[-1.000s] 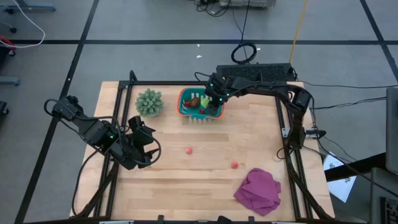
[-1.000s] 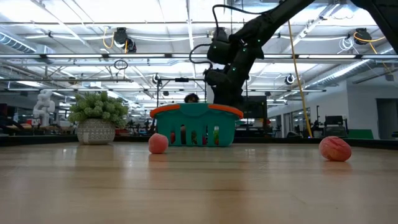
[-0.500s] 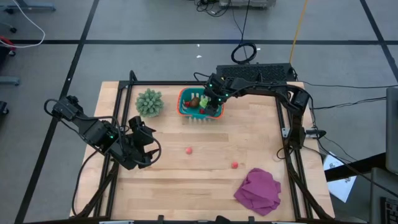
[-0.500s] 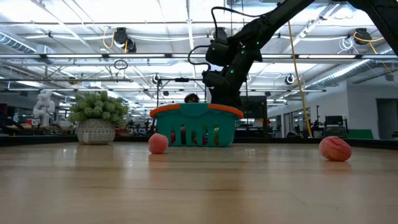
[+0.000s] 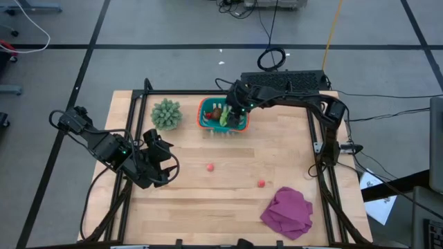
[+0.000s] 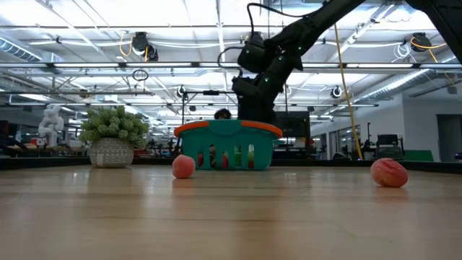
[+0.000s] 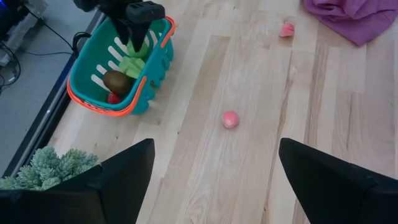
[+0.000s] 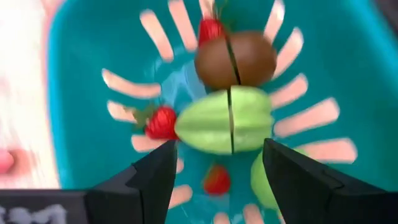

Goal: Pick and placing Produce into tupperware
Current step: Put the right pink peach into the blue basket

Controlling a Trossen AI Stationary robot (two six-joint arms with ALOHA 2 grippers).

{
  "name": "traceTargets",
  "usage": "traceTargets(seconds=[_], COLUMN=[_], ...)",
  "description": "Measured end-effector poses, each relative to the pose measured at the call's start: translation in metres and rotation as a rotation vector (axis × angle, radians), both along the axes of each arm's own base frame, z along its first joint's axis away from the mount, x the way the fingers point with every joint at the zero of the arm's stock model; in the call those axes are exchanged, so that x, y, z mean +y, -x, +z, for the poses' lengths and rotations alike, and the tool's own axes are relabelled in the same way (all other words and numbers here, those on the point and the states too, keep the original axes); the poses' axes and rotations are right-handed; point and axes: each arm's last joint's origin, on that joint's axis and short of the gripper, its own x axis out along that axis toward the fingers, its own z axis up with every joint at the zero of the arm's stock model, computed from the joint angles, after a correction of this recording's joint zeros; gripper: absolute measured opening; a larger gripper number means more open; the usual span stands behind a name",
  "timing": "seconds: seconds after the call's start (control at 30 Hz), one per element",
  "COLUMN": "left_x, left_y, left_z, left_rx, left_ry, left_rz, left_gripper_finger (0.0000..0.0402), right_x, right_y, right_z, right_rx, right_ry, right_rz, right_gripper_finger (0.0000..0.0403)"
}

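Produce still loose, two small red pieces (image 5: 210, 167) (image 5: 261, 183), lies at centre frame, probably nearer the left gripper (image 5: 158, 153), open at left. Right gripper (image 5: 230, 111), fingers spread and empty, hangs over the tupperware (image 5: 205, 116) at upper centre, holding green, brown and red pieces.

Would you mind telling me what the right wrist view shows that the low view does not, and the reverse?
Only the right wrist view shows the tub's contents clearly: a brown oval, a light-green piece and small red pieces. Only the low view shows two red pieces lying on the table and the potted plant. Both show the teal tub.
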Motion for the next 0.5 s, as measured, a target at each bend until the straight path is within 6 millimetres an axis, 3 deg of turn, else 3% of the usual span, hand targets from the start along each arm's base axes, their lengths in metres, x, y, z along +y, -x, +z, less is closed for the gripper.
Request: traceTargets(seconds=[0.17, 0.33, 0.5], left_x=[0.0, 0.0, 0.0], left_y=[0.0, 0.0, 0.0], left_z=[0.0, 0.0, 0.0], left_rx=[-0.003, -0.006, -0.006], left_ry=[0.002, 0.006, 0.008], left_rz=[0.0, 0.001, 0.003], left_gripper_finger=[0.0349, 0.0349, 0.0349], right_x=[0.0, 0.007, 0.045], right_y=[0.0, 0.01, 0.027], right_z=[0.025, 0.063, 0.102], right_rx=[-0.115, -0.223, -0.248], right_ry=[0.066, 0.123, 0.099], right_rz=[0.007, 0.014, 0.064], right_gripper_finger=[0.0228, 0.0228, 0.0228])
